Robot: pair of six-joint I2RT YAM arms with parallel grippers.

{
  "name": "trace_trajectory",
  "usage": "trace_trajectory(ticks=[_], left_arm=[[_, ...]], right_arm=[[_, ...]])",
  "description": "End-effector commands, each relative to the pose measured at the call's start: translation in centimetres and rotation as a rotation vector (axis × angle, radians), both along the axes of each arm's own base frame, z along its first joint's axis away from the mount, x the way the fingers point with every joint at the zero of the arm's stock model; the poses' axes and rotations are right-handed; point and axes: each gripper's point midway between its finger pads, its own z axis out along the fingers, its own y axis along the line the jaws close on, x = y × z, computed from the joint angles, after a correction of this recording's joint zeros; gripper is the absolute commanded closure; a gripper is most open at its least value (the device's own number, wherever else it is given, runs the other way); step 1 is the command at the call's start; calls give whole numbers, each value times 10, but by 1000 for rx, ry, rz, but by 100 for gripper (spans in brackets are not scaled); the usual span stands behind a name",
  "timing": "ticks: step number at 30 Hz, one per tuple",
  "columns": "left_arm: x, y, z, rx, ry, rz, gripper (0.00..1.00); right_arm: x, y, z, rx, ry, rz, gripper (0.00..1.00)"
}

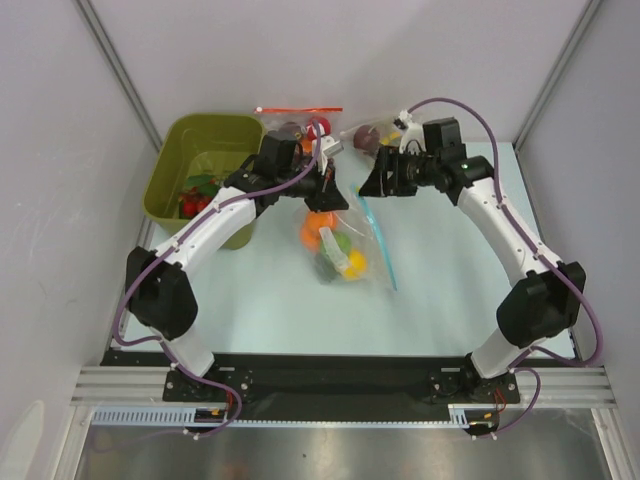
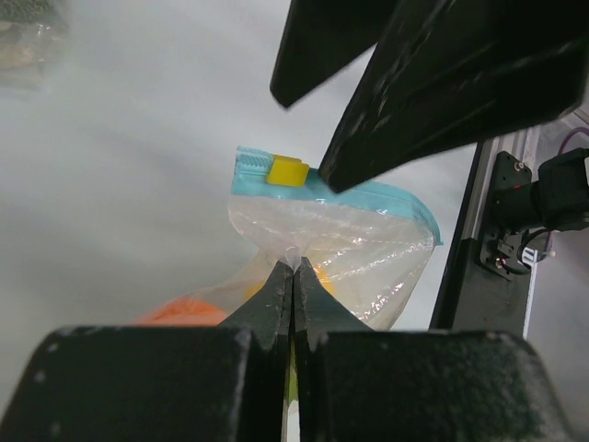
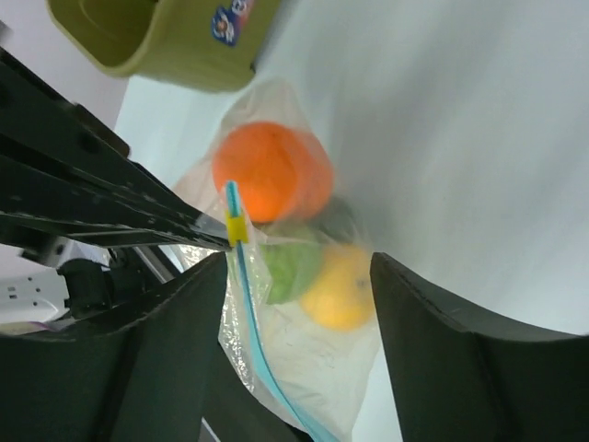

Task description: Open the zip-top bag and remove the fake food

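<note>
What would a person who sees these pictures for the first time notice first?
The bright fake food, orange, yellow and green, inside the clear zip-top bag in the middle of the table draws the eye first. The left gripper is shut on the bag's plastic just below its light-blue zip strip, and the right gripper stands open around that strip. An olive-green bin sits at the table's far left.

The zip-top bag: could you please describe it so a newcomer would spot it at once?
On the pale table, look right of the green bin. The zip-top bag is there, holding orange, yellow and green fruit; unlike the red-zipped bag behind it, its zip strip is light blue.
</note>
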Motion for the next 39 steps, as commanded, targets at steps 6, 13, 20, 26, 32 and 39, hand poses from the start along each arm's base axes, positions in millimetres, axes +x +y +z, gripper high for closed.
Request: trace_trajectory(ticks=[6,13,20,26,32,39], left_arm=[[6,-9,22,-51,-88,-34,100],[3,-10,21,-54,-82,-54,100],[6,-11,23,-52,-90,-52,100],[6,-11,23,-51,-90,-49,100],[6,-11,24,-51,-94,-48,100],[6,-10,23,-47,-94,-47,100]], right_arm=[[-10,31,25,95,-170,102,41],[-6,36,32,130,-206,115,50],[-7,41,27,142,-179,151,65],[-14,41,14,125,-131,173,67],[-12,40,4,106,-115,168,67],[-8,39,3,95,-130,149,94]])
